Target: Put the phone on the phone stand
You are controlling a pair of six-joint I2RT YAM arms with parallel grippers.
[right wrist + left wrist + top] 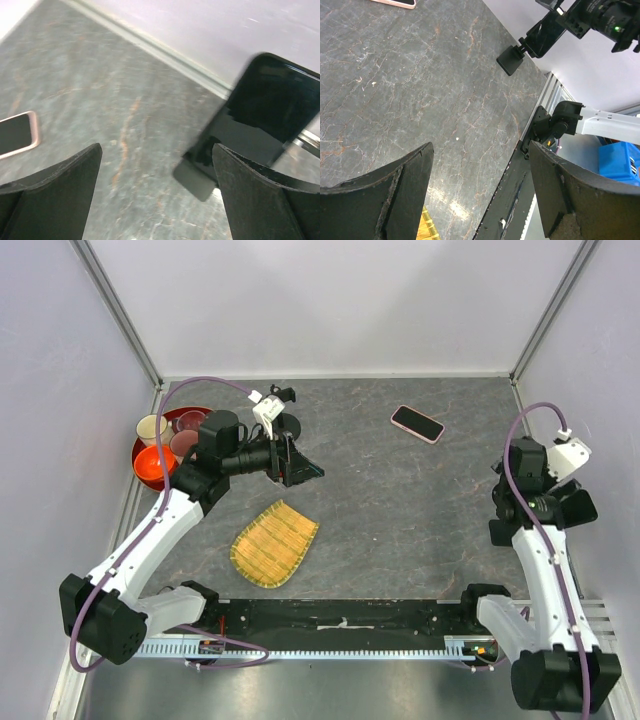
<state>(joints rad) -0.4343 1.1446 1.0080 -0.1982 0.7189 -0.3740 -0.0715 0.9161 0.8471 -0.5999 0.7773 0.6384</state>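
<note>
Table [400, 510] from above: one phone [417, 423] lies flat, screen up, well to the right of the one phone stand [288, 425], which sits on its disc base. Left of the stand, one red tray [136, 453] carries four cups and bowls. On the stand's near side lies one bamboo mat [274, 543]. The left gripper [298, 468] hangs just beside the stand.

Left wrist: its two fingers [395, 200] are spread wide with nothing between them.

Right wrist: the right gripper [156, 150] gapes fully, empty, with a black object right in front of it. The phone shows at the left edge.
</note>
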